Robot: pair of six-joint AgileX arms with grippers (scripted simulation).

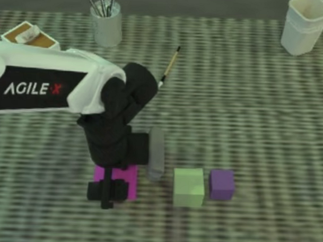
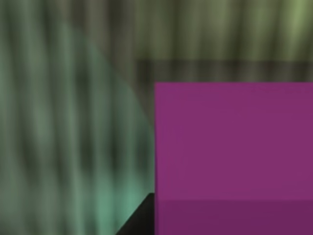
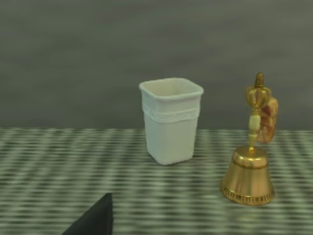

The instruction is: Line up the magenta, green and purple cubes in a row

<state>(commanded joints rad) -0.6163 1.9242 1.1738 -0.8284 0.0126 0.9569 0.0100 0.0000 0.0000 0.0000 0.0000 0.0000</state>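
1. Left pincer sits right over the magenta cube, arm reaching in from the top view's left. I can't tell from any view whether it's apart, together or clamped (the left wrist view is mostly filled by a magenta face).
2. Biggest risk, as I judge it: the magenta cube stands well apart from the green cube, leaving a gap in the row. If the hold is off-centre, the cube may twist or skid when moved, and end up skewed.
3. Next risk: closing that gap too hard shoves the green cube into the purple cube (those two sit just beside each other, nearly touching), breaking the part of the row already in line.
4. Smaller risk: the purple cube is smallest, so any knock-on push likely shifts it most.
5. Right pincer not seen in the top view; the right wrist view shows only a white bin, a brass bell and an orange-brown object behind the bell on the surface. State: can't tell.
6. Clutter sits toward the far edge: pen cup, paintbrush, small box. Nothing lies between the cubes.
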